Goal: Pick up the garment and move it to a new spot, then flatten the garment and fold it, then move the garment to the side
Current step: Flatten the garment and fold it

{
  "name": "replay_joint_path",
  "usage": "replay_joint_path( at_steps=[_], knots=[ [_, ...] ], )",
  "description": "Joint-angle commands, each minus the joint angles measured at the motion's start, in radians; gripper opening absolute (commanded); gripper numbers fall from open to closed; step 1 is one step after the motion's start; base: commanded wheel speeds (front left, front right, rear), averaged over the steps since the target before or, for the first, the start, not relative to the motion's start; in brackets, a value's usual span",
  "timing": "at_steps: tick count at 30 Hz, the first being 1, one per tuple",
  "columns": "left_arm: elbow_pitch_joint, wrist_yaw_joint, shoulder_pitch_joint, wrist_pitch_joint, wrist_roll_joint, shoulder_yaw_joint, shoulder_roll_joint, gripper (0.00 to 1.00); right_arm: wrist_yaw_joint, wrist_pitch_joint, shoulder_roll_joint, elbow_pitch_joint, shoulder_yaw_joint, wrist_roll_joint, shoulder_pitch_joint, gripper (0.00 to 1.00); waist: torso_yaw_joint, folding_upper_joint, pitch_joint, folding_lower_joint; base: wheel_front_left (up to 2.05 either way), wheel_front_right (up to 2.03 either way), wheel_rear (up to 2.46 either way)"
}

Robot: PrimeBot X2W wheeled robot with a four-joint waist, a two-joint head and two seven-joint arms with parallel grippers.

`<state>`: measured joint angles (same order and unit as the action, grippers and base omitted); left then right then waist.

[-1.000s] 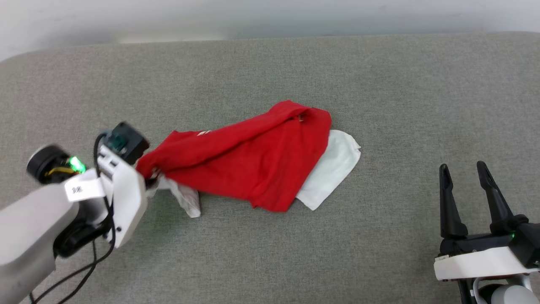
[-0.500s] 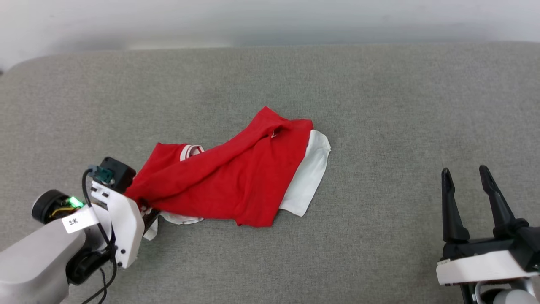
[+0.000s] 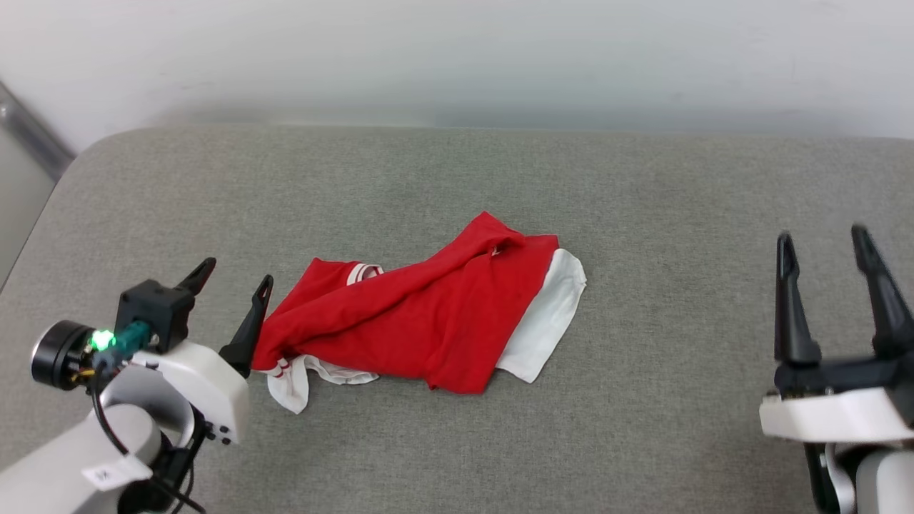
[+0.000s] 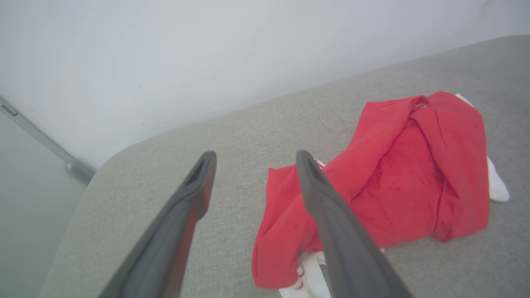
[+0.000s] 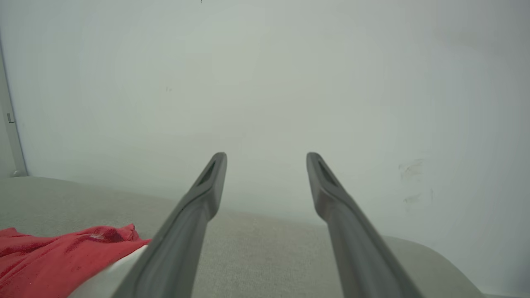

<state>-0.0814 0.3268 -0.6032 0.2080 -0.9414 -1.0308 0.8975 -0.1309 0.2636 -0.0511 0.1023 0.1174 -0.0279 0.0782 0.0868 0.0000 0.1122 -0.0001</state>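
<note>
Now, in the head view, my left gripper (image 3: pixel 235 273) at the lower left stands wide open with nothing between its fingers. A second ago it was clamped on the left end of the red jersey (image 3: pixel 428 321), which was pulled taut toward it. The jersey has been let go and lies crumpled mid-frame on the grey cushioned surface (image 3: pixel 643 214), white sleeve showing at its right edge and striped trim at its lower left. I judge the move to a new spot done; flattening comes next. The whole picture has also shifted downward since then, which is the camera moving. My right gripper (image 3: pixel 822 237) at the lower right is spread and empty, as before.

From the left wrist, the left gripper (image 4: pixel 255 155) gapes over bare cushion, and the jersey (image 4: pixel 414 165) lies to the right, just beside one finger.

From the right wrist, the right gripper (image 5: pixel 266 157) faces the wall, and the jersey (image 5: pixel 49 252) is at the lower left.
</note>
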Motion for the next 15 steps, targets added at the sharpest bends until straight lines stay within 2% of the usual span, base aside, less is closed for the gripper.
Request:
replay_joint_path(
  at_steps=[1, 5, 8, 12, 15],
  knots=[
    [0.013, 0.027, 0.021, 0.019, 0.01, 0.013, -0.01, 1.0, 0.0, 0.002, -0.004, 0.011, -0.003, -0.011, 0.024, 1.0, 0.004, 0.0, -0.003, 0.0001, 0.0, 0.0, 0.0],
    [0.052, 0.143, 0.104, 0.056, 0.055, 0.09, -0.046, 1.0, 0.0, 0.002, -0.057, 0.027, -0.035, -0.034, 0.113, 1.0, 0.014, 0.0, -0.003, 0.0001, 0.0, 0.0, 0.0],
    [0.096, 0.205, 0.174, 0.059, 0.146, 0.203, -0.11, 1.0, 0.0, 0.002, -0.112, 0.01, -0.081, -0.035, 0.179, 1.0, 0.023, 0.0, -0.001, 0.0001, 0.0, 0.0, 0.0],
    [0.146, 0.239, 0.297, 0.059, 0.278, 0.353, -0.204, 1.0, 0.0, 0.002, -0.198, -0.053, -0.189, -0.024, 0.272, 1.0, 0.03, 0.0, 0.003, 0.0001, 0.0, 0.0, 0.0],
    [0.168, 0.229, 0.384, 0.059, 0.361, 0.449, -0.276, 1.0, 0.0, -0.011, -0.27, -0.144, -0.294, 0.006, 0.349, 1.0, 0.035, 0.0, 0.006, 0.0001, 0.0, 0.0, 0.0]
  ],
)
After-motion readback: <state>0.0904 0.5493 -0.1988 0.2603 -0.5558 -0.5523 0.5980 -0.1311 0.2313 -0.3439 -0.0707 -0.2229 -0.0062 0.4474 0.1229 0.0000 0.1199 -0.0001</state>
